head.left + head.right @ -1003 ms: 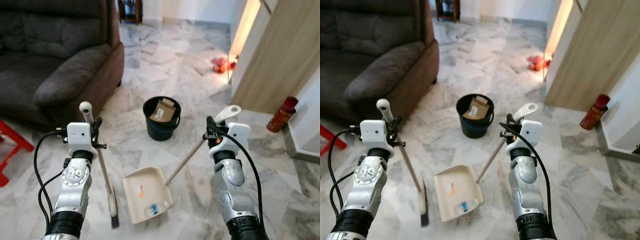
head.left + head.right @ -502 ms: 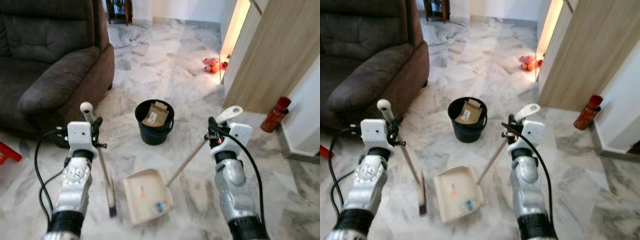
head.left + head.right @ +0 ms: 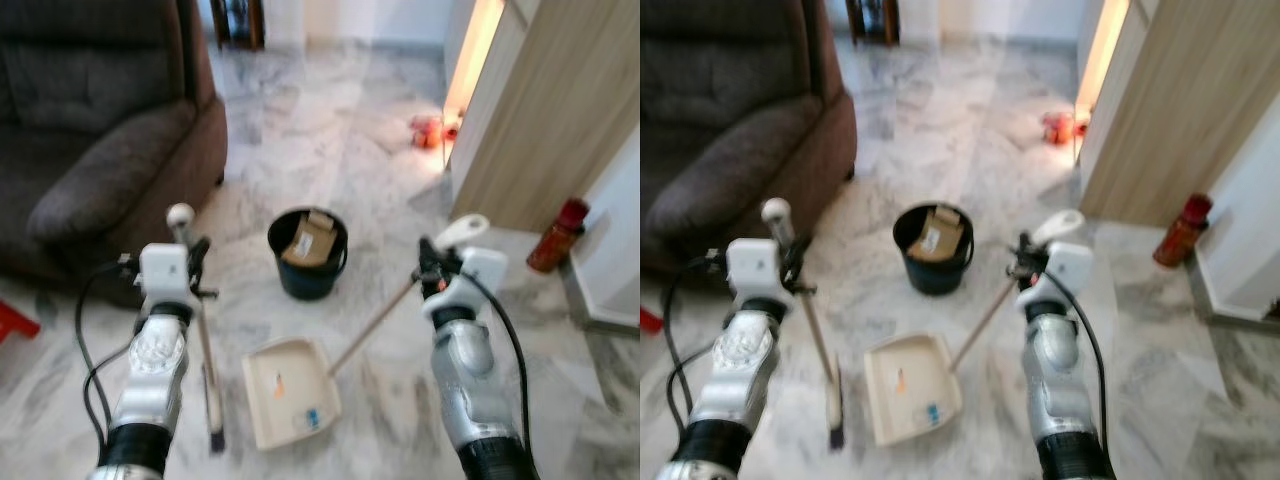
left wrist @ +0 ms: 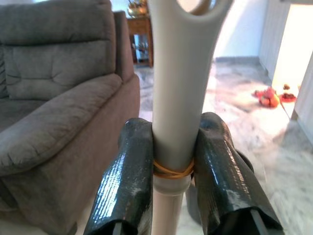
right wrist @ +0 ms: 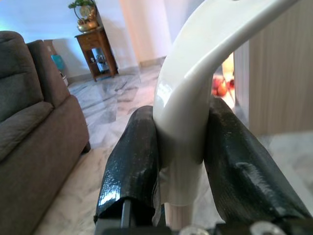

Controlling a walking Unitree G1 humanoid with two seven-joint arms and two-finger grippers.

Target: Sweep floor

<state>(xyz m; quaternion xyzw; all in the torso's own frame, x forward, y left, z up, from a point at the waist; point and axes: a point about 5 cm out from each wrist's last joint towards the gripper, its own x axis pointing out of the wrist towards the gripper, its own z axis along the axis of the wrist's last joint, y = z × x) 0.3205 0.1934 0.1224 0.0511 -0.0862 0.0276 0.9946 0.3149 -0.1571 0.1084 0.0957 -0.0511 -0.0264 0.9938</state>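
While the head views are slightly blurred, the left hand (image 4: pixel 172 169) is clamping both black fingers (image 4: pixel 128 181) around the pale grey grip of the broom (image 3: pixel 207 365), just above an orange rubber band on the shaft. Below this hand, the thin shaft is running down to a narrow dark bristle head resting on the marble floor (image 3: pixel 330 150). The right hand (image 5: pixel 182 156) is gripping the curved white handle top of the dustpan (image 3: pixel 290 392). From this hand, a light wooden pole is slanting down and inward to a cream tray lying flat on the floor between the two arms, carrying a small orange speck and a small blue-and-white scrap. Beyond both hands, a black bucket (image 3: pixel 308 250) is holding cardboard. A brown sofa (image 3: pixel 90 150) is standing beyond the left hand.
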